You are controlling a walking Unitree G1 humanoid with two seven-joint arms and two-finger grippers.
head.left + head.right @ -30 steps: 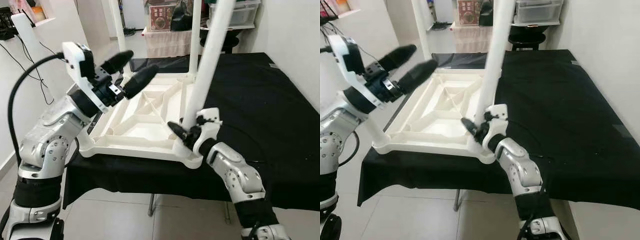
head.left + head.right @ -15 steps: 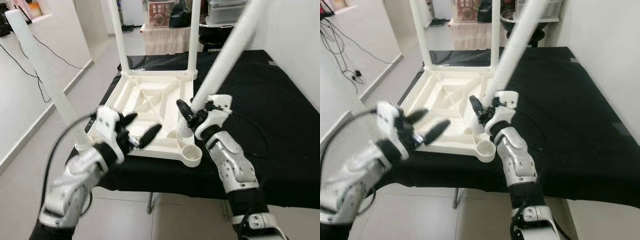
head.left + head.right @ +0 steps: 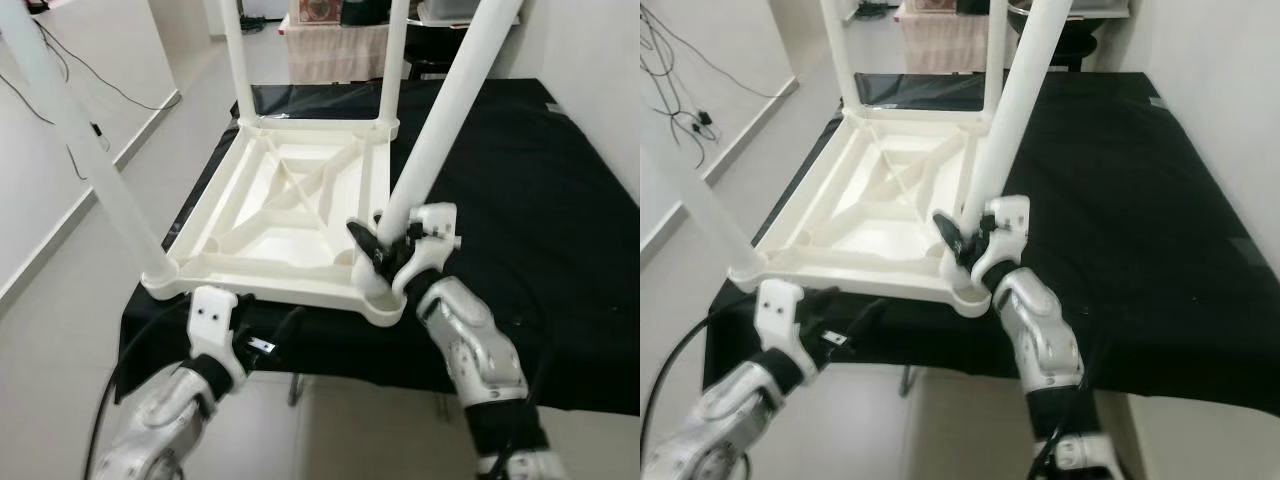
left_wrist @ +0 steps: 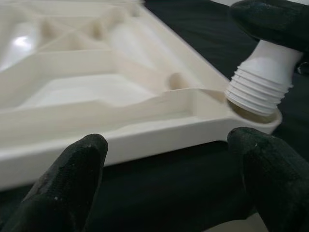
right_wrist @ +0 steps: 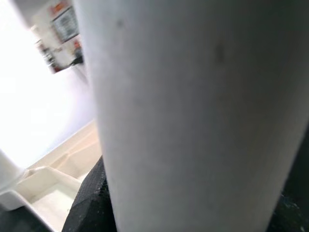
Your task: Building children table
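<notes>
The white table top [image 3: 290, 215] lies upside down on a black-covered table [image 3: 540, 180]. Two white legs stand in its far corners and one [image 3: 90, 170] in the near left corner. My right gripper [image 3: 385, 250] is shut on the fourth leg [image 3: 440, 130] just above its lower end. That leg leans, and its threaded end [image 4: 258, 92] rests at the near right corner socket. My left gripper [image 3: 855, 322] is open, low in front of the table's near edge, with nothing between its fingers [image 4: 72, 179]. The held leg [image 5: 193, 116] looms close in the right wrist view.
Black cloth hangs over the table's front edge [image 3: 340, 350]. Light tiled floor [image 3: 70, 300] runs along the left, with a cable [image 3: 90, 110] near the wall. Shelves and boxes [image 3: 340, 40] stand behind the table. A white wall [image 3: 600, 60] borders the right.
My left arm dropped from above the table top to below its front edge. My right gripper lifted the leg out, then brought it back to the near right socket. The camera shifted.
</notes>
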